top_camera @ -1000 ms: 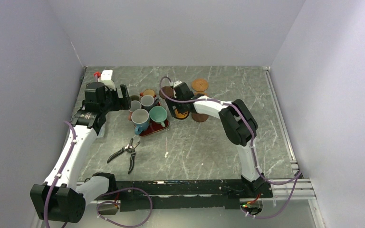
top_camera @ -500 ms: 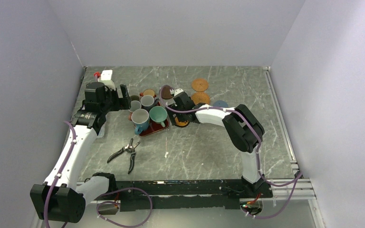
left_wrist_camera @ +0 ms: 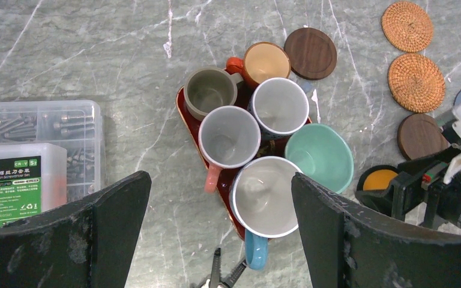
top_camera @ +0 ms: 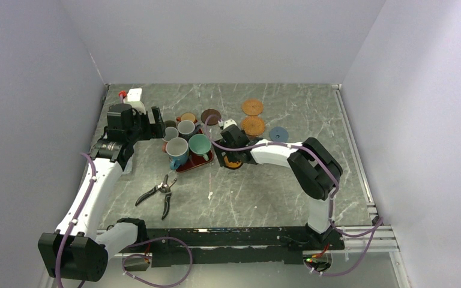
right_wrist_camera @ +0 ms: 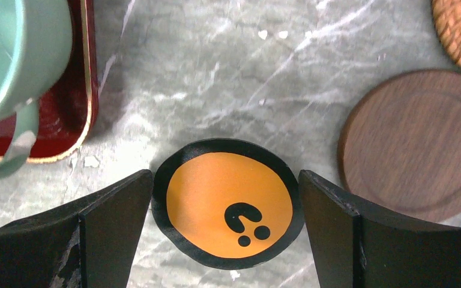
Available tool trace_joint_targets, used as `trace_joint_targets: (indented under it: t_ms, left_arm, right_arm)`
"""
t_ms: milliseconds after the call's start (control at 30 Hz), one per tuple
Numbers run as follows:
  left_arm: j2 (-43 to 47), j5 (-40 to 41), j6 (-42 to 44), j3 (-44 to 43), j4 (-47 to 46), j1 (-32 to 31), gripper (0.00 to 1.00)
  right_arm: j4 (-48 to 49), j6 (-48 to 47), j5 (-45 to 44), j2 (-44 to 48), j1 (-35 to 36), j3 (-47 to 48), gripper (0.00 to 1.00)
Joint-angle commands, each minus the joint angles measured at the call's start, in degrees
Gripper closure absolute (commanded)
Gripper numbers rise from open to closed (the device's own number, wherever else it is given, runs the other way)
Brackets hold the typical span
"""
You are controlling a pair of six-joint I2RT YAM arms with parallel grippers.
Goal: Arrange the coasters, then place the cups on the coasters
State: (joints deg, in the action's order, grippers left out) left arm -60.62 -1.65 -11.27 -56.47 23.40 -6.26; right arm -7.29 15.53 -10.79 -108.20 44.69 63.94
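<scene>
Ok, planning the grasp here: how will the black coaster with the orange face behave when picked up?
The black-and-orange coaster looks thin and lies flat on the marbled table, so pinching its edge will probably be awkward. It looks soft and light; it may flop. Its smooth face may be slippery.

You'll find the cups point(left_wrist_camera: 228, 135) crowded on the tray point(right_wrist_camera: 81, 90), the coasters point(left_wrist_camera: 310, 53) spread over the table point(top_camera: 264, 192) to its right, the pliers point(top_camera: 163, 189) nearer you, and the screw box point(left_wrist_camera: 36, 150) to its left.
</scene>
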Motion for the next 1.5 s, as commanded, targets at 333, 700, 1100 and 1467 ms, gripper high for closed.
trace_joint_targets:
  t_ms: [333,700,1100,1467]
  left_arm:
    - [0.62,1.56,0.98,-1.39,-0.85,-0.24,0.06]
    - [0.77,1.56,0.88,-1.23,-0.99,-0.24,0.06]
    - [0.84,1.40,0.50,-1.27,-1.07,-0.25,0.06]
    - [0.69,0.86,0.21,-1.28,-1.07,-0.33,0.06]
  right_arm:
    - [-12.97,6.49,-8.17,6.77,0.72,-10.37,0.05]
    - [-19.51,9.24,-10.03,12.64,-1.17,-7.44,0.01]
    - [-20.25,15.34,-2.78,23.82,-1.09,-9.79,0.00]
    - [-19.21,20.23,-4.30,24.31,-0.87,-15.91,0.03]
